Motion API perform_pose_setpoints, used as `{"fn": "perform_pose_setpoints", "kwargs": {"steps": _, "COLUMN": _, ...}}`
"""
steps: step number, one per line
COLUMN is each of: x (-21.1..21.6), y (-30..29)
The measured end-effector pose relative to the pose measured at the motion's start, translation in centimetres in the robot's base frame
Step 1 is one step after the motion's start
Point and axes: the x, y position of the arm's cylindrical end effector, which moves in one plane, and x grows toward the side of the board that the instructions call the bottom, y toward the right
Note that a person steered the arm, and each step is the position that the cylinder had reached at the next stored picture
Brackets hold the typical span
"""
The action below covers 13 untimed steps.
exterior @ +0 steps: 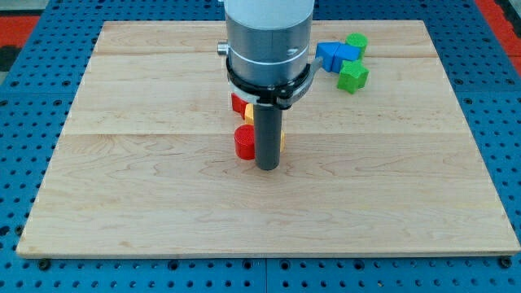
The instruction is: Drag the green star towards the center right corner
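My tip (268, 167) rests mid-desk (122, 187), touching a red cylinder (244, 142). Near the desk's top right corner, the green star (352, 76) sits beside two blue blocks (336, 55) and another green block (356, 41).

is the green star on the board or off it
On the wooden board: the green star rests flat near its top right, beside the blue blocks.

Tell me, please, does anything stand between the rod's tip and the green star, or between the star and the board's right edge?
Only a yellow block does, partly hidden behind the rod. My tip rests beside the red cylinder, and bare wood runs from the yellow block up-right to the green star. The blue blocks touch the star's upper left, off that line. Rightward from the star, the board is bare.
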Motion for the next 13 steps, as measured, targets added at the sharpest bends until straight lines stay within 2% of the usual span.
{"fn": "perform_pose_setpoints", "kwargs": {"steps": 1, "x": -1.7, "y": -3.5}}
{"fn": "perform_pose_setpoints", "kwargs": {"steps": 2, "x": -1.8, "y": -3.4}}
{"fn": "perform_pose_setpoints", "kwargs": {"steps": 3, "x": -0.9, "y": -0.3}}
{"fn": "perform_pose_setpoints", "kwargs": {"steps": 6, "x": 1.2, "y": -1.9}}
{"fn": "perform_pose_setpoints", "kwargs": {"steps": 7, "x": 0.4, "y": 5.8}}
{"fn": "perform_pose_setpoints", "kwargs": {"steps": 8, "x": -3.4, "y": 11.8}}
{"fn": "perform_pose_setpoints", "kwargs": {"steps": 9, "x": -11.6, "y": 9.2}}
{"fn": "perform_pose_setpoints", "kwargs": {"steps": 10, "x": -18.9, "y": 16.9}}
{"fn": "perform_pose_setpoints", "kwargs": {"steps": 11, "x": -22.1, "y": 21.5}}
{"fn": "perform_pose_setpoints", "kwargs": {"steps": 12, "x": -22.7, "y": 24.4}}
{"fn": "perform_pose_setpoints", "kwargs": {"steps": 13, "x": -21.9, "y": 24.6}}
